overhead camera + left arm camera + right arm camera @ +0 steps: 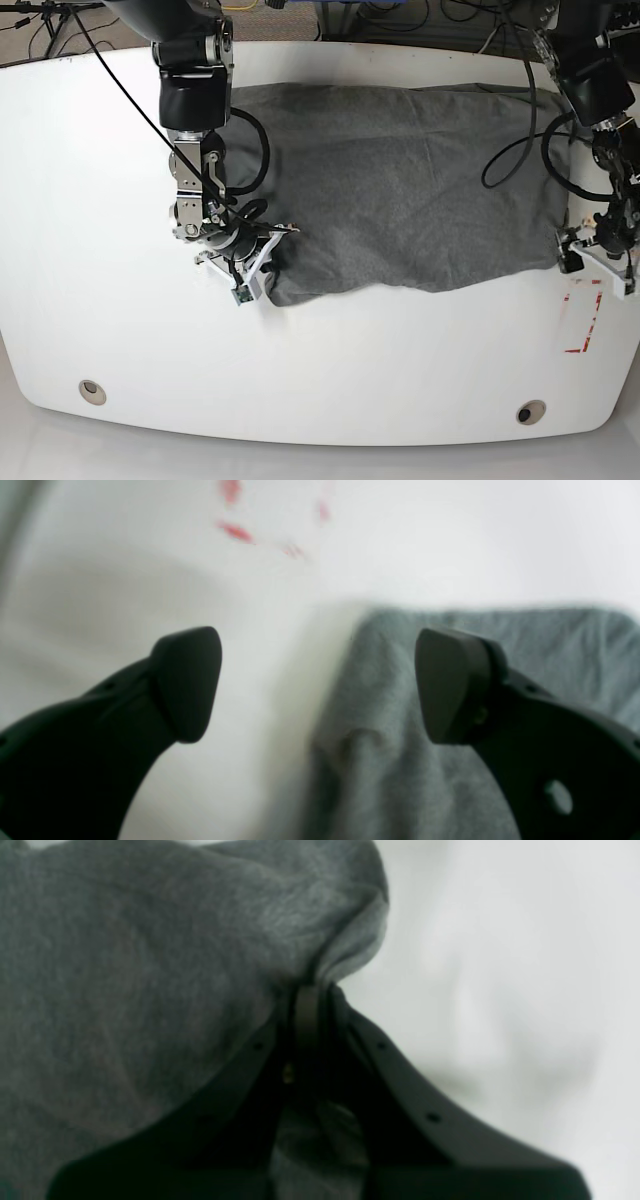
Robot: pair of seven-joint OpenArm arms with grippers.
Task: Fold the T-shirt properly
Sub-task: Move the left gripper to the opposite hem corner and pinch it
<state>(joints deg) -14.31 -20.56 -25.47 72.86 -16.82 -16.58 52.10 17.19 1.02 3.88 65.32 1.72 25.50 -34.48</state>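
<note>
Both arms are seen in the base view to be built of black housings over bare metal links with screw heads, and looping black cables are run alongside each. The left gripper (318, 685) is formed of two curved matte-black fingers ending in rounded, wedge-shaped pads (187, 682), with small holes set along the finger bodies. The right gripper (307, 990) is made in the same matte black, small screw holes being dotted along its flared fingers, and white bracket parts are seen near each wrist.
</note>
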